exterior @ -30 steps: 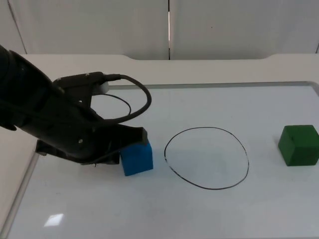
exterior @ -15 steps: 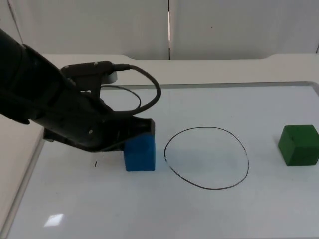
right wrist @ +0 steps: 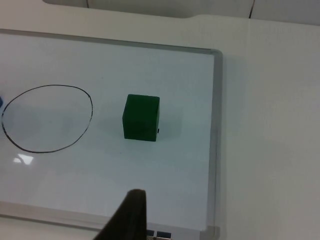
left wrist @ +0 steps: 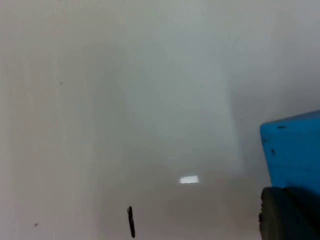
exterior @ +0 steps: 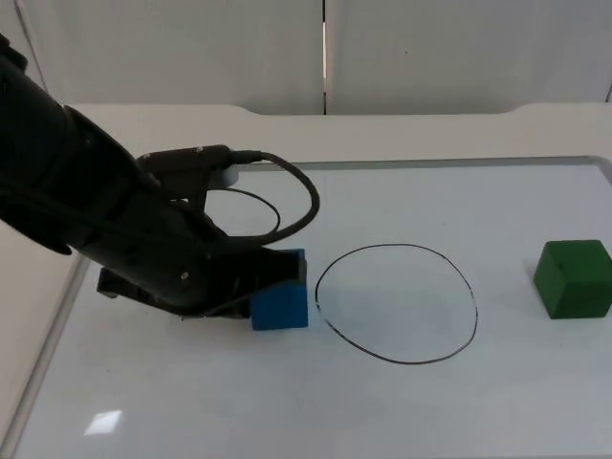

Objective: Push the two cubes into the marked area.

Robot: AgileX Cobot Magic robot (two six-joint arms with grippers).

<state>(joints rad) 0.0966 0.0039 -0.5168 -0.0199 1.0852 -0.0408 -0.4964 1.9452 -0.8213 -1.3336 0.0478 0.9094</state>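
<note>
Left claw (exterior: 273,273) low on the table (exterior: 287,402), pressed against the blue cube's (exterior: 281,302) left side to shove it toward the circle (exterior: 397,303); finger state unreadable. Blue cube sits just outside the circle's left edge. Green cube (exterior: 572,278), matte and sharp-edged, rests well right of the circle, untouched. Right arm waits.

a bright blue cube (exterior: 281,301) sits against the black left gripper (exterior: 251,279); a dark green cube (exterior: 573,278) lies well apart; the black-lined circle (exterior: 396,302) marks the white board (exterior: 382,411).
</note>
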